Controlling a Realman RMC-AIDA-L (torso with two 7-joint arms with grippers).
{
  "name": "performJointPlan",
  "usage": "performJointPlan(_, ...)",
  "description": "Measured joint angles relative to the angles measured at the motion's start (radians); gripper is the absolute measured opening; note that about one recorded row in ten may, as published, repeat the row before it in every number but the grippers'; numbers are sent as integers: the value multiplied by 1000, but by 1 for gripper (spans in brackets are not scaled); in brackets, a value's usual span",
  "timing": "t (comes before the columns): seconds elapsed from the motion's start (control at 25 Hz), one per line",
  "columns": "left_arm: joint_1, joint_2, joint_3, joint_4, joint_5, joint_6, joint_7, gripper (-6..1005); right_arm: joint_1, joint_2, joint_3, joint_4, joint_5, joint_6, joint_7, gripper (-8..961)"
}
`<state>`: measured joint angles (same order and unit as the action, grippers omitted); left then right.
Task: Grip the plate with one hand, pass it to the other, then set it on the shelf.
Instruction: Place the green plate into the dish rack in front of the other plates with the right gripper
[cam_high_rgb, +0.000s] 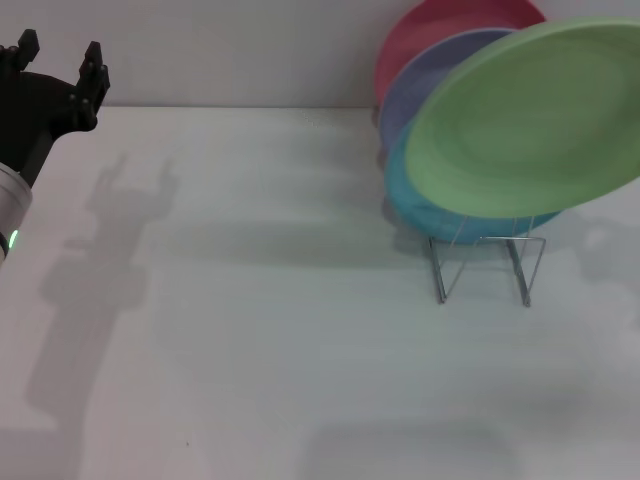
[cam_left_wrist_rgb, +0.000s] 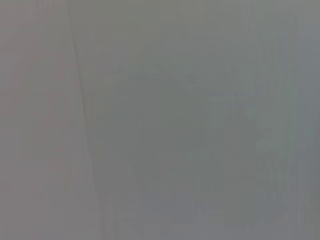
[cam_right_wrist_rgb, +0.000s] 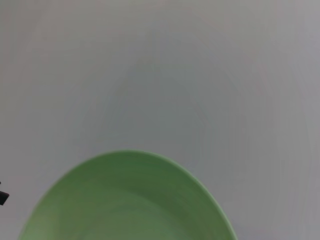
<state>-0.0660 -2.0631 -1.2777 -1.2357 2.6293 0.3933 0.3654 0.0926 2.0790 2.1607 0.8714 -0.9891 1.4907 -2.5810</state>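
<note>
The light green plate (cam_high_rgb: 525, 120) hangs tilted in the air at the right of the head view, in front of the other plates and above the shelf (cam_high_rgb: 485, 268). Its far side runs off the right edge. It also fills the lower part of the right wrist view as the plate (cam_right_wrist_rgb: 130, 205), close to the camera, so the right hand holds it, though its fingers stay out of sight. My left gripper (cam_high_rgb: 58, 55) is raised at the far left, open and empty, far from the plate.
A turquoise plate (cam_high_rgb: 410, 205) stands in the wire shelf, with a lavender plate (cam_high_rgb: 425, 85) and a pink-red plate (cam_high_rgb: 440, 30) behind it. The white table (cam_high_rgb: 280, 350) stretches between the left arm and the shelf. The left wrist view shows only a plain grey surface.
</note>
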Motion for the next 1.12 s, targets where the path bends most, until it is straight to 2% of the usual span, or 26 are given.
performJointPlan(0.24,-20,0,3,22,3,-1,0,612,15,-3,35,-40,-23,2,-18,30)
performJointPlan(1.12,-64,2,0,62,3,-7,0,610,59,-5,45,-141,-48,-9,-88,30)
